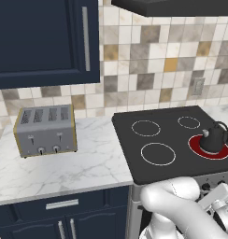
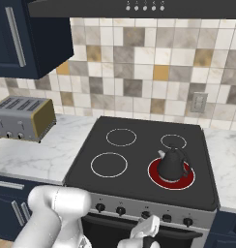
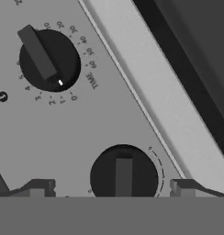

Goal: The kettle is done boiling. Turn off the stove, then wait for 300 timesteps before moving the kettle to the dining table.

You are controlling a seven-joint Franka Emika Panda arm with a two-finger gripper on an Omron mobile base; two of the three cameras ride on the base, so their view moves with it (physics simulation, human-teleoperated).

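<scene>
The hand (image 3: 112,188) is spread wide and grips nothing, its two fingertips (image 3: 38,188) flanking a dark knob (image 3: 123,173) on the steel front of the stove (image 1: 172,135), apparently lined up so closing and twisting would cut the heat. Up and left of the hand sits a second knob (image 3: 48,60), the timer dial, well apart and not in the way. Above and beyond the hand, the kettle (image 2: 171,163) rests on a glowing red burner (image 2: 186,181), so the heat looks on. A toaster (image 1: 46,130) stands far left on the counter (image 1: 88,163); nothing blocks the grasp
</scene>
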